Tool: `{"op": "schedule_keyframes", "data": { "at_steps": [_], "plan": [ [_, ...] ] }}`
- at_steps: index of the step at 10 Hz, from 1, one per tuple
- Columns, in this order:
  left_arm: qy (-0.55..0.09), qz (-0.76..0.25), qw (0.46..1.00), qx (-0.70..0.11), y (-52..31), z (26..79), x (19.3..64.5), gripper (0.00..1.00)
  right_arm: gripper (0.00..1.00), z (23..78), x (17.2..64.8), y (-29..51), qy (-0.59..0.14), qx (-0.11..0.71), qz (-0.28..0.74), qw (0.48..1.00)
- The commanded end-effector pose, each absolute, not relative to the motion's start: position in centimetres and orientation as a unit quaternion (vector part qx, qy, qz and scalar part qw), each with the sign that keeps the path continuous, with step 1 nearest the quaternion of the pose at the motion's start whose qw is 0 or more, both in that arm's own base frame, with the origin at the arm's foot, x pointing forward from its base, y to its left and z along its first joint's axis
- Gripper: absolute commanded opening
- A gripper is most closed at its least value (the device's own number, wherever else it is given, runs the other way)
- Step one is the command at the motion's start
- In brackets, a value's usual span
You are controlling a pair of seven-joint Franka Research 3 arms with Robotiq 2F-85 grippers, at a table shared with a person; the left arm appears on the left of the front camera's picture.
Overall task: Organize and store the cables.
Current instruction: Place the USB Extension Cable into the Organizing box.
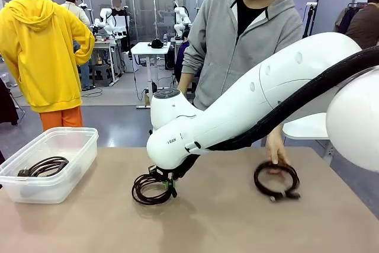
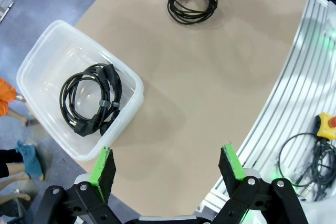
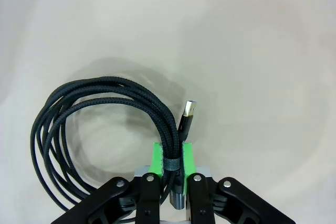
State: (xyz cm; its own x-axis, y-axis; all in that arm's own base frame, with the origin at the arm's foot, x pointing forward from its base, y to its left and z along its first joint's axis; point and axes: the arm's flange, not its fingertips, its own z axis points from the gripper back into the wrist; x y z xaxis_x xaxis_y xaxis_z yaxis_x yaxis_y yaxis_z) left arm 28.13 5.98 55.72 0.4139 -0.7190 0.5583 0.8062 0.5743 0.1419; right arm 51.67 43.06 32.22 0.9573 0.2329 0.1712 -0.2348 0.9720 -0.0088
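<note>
Three items, black cable, each coiled. Bin coil (image 1: 44, 166) sits inside clear bin (image 1: 89, 140) at tabletop's left edge. Left tool (image 2: 167, 156) hangs above near edge, pads apart, empty. Middle coil (image 1: 145, 189) lies flat mid-tabletop with right tool (image 3: 173, 148) clamped on its bound neck. The bin lies leftward across bare tabletop. Right coil (image 1: 276, 181) is toward far right corner, person's hand (image 1: 275, 149) touching it.

Black braided cables (image 3: 121, 88), clear bin (image 1: 77, 158), tan table (image 1: 237, 223) — green gripper pads (image 2: 103, 162)
</note>
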Motion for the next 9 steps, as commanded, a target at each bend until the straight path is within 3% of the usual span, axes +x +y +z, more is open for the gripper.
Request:
{"op": "schedule_keyframes", "data": {
  "at_steps": [1, 2, 4, 5, 6, 9],
  "plan": [
    [-0.291, -0.450, 0.841, -0.071, 5.8, 55.7, 28.2, 1.00, 0.67, 32.9, 50.6, 42.7, -0.091, 0.003, 0.096, 0.991],
    [-0.291, -0.450, 0.841, -0.071, 5.8, 55.7, 28.2, 1.00, 1.00, 33.5, 50.4, 42.2, -0.098, 0.003, 0.095, 0.991],
    [-0.291, -0.450, 0.841, -0.071, 5.8, 55.7, 28.2, 1.00, 1.00, 34.7, 50.0, 40.6, -0.095, 0.017, 0.097, 0.991],
    [-0.291, -0.450, 0.841, -0.071, 5.8, 55.7, 28.2, 1.00, 0.90, 35.6, 50.0, 39.3, -0.099, 0.028, 0.096, 0.990],
    [-0.291, -0.450, 0.841, -0.071, 5.8, 55.7, 28.2, 1.00, 0.99, 36.8, 49.8, 37.8, -0.107, 0.040, 0.091, 0.989],
    [-0.291, -0.450, 0.841, -0.071, 5.8, 55.7, 28.2, 1.00, 1.00, 41.3, 48.1, 31.4, -0.126, 0.073, 0.145, 0.979]
  ]
}}
